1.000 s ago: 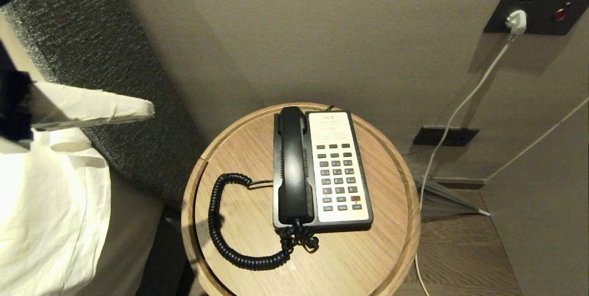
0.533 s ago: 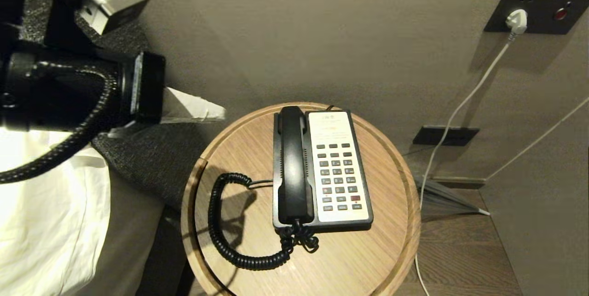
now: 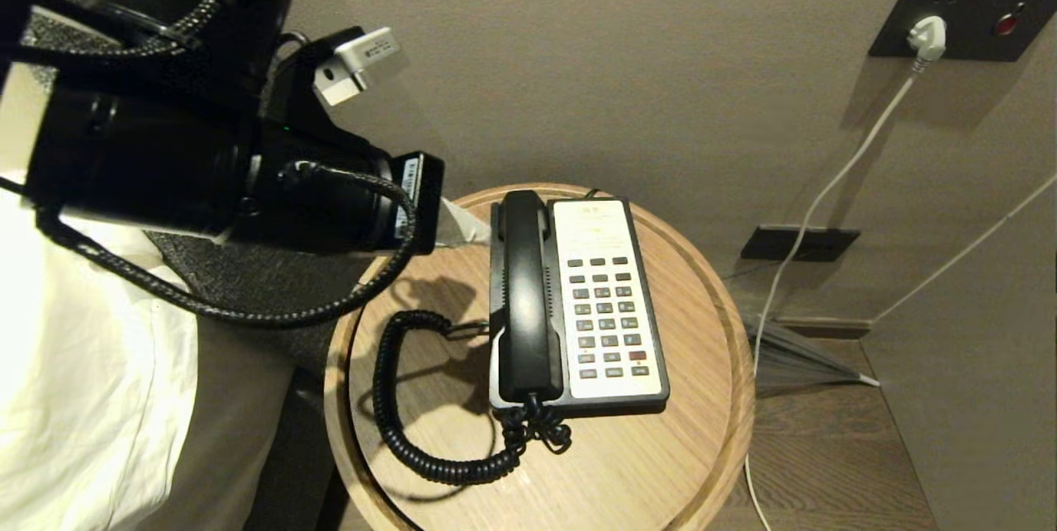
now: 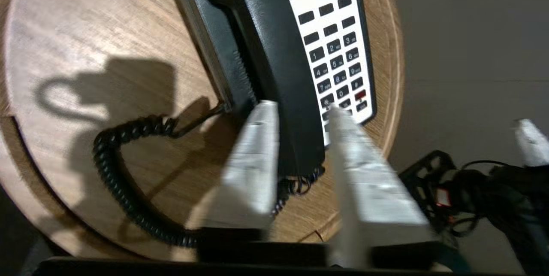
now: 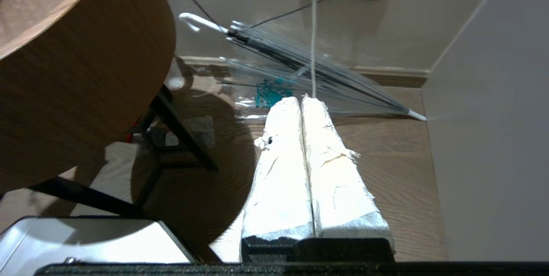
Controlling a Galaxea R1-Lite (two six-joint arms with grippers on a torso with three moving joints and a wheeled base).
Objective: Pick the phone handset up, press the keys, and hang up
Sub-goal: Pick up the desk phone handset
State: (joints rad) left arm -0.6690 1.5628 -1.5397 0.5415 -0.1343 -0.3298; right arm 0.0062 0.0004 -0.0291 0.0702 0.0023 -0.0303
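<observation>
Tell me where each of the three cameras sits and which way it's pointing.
Head view: high, looking down on the phone handset on the round table; left arm enters at upper left.
Left wrist view: behind the open left pincer, facing the handset, which the head view also shows.
Right wrist view: low beside the table, facing floor and umbrella; shut right pincer.

Black phone handset (image 3: 525, 291), white keypad (image 3: 607, 300), wood-grain table (image 3: 661, 465)

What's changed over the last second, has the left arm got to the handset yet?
The left gripper has swung in from the bedside to the table's left edge and opened, fingers apart above the phone handset, nothing gripped yet. Handset, cord and phone base lie unmoved; the right gripper hangs shut near the floor.
</observation>
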